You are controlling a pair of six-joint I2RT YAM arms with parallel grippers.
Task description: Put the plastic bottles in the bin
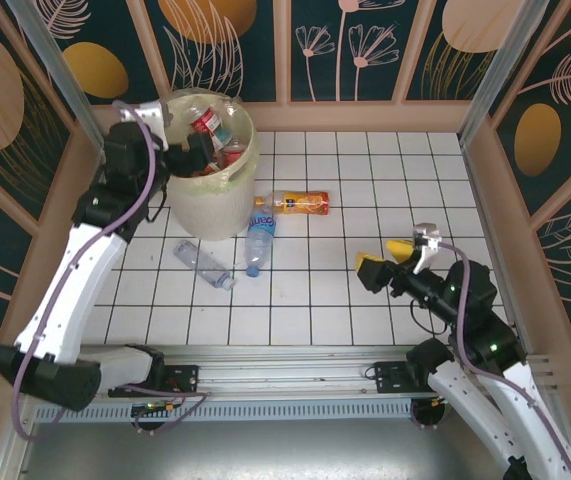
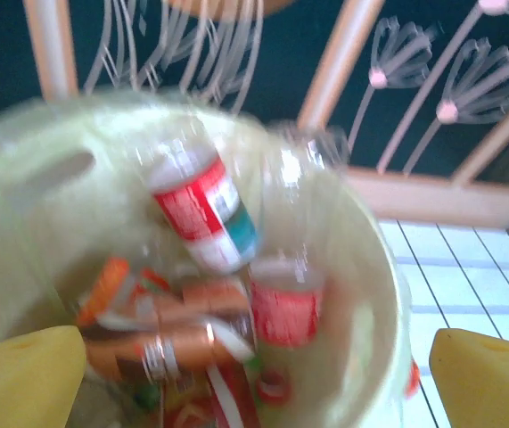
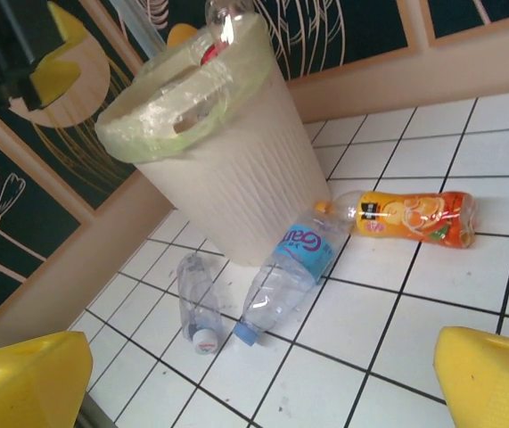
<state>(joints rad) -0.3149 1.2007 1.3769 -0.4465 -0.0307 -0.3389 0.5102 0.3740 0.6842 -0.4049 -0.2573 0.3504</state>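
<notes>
White-tiled table (image 1: 385, 300): bin (image 1: 210, 205) holds several red- and orange-labelled plastic bottles (image 2: 202, 209).

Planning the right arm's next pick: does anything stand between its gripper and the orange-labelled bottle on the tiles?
Nothing visible. Bare white tiles lie between the open right gripper and the orange-labelled clear plastic bottle; the blue-labelled clear bottle lies beyond it, by the round cream bin.
</notes>
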